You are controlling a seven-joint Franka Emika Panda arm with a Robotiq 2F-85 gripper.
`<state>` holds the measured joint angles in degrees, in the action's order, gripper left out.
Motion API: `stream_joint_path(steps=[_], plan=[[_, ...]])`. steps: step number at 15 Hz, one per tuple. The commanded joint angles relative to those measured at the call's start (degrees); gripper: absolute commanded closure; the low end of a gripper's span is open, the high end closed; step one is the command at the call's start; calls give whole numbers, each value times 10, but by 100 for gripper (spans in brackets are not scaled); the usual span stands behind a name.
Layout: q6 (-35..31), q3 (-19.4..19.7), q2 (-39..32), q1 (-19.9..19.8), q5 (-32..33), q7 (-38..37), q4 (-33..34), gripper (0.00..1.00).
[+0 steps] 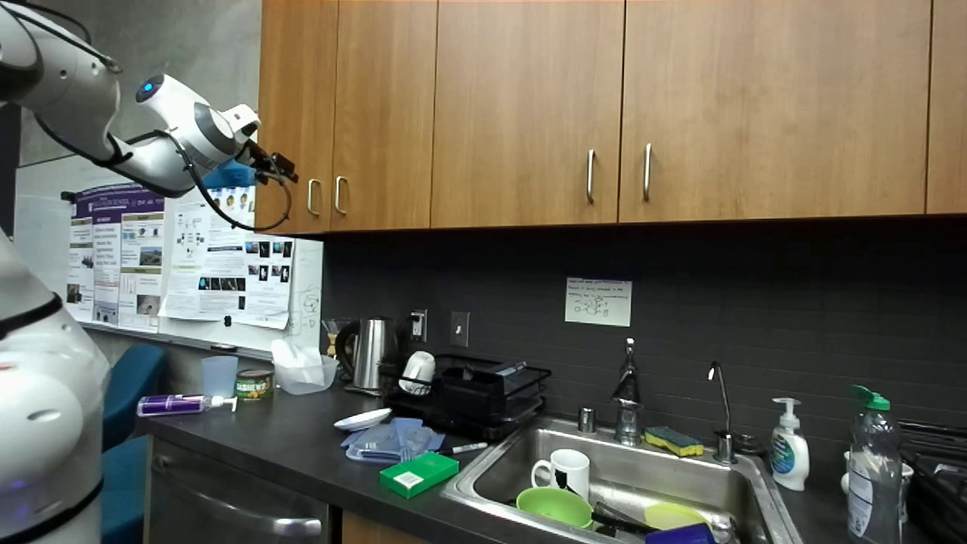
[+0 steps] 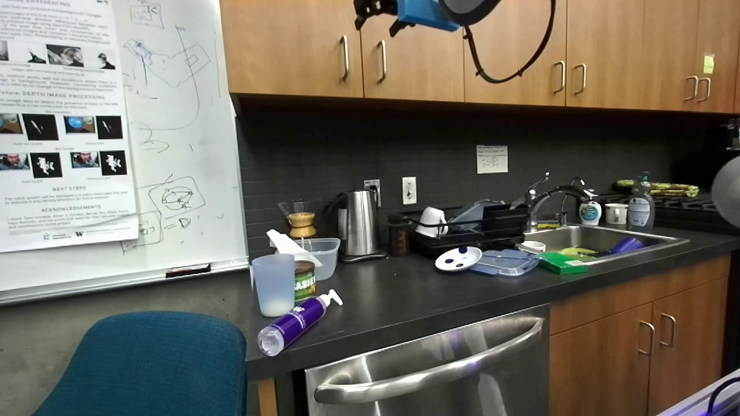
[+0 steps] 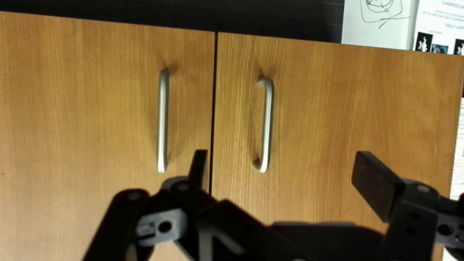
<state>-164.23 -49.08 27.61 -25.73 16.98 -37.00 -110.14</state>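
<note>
Metal handle (image 3: pixel 267 125), framed but untouched by the parted, empty jaws, is presumably stiff, smooth and firmly fixed to its wooden door (image 3: pixel 344 108), best gripped mid-bar.

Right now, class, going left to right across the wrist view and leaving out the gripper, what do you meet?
First silver metal bar handle, dark vertical door gap, second silver metal bar handle, whiteboard with dark line drawing, white printed poster.

The white arm (image 1: pixel 83 83) wears black straps (image 1: pixel 30 317), a blue light (image 1: pixel 148 88) at eleven o'clock on its wrist (image 1: pixel 185 121), a black cable (image 2: pixel 497 81) looped at five o'clock, a blue bracket (image 2: pixel 428 13) and a black gripper (image 3: pixel 282 172) with silver plates (image 3: pixel 177 219).
</note>
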Motion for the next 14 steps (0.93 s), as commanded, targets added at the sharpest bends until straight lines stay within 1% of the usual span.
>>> stream_joint_path(steps=[1, 9, 14], plan=[[-18, -44, 1, -57, 18, -28, 24, 0], [-39, -117, -3, -165, 12, -33, 77, 0], [-29, -175, -6, -253, 10, -37, 102, 0]])
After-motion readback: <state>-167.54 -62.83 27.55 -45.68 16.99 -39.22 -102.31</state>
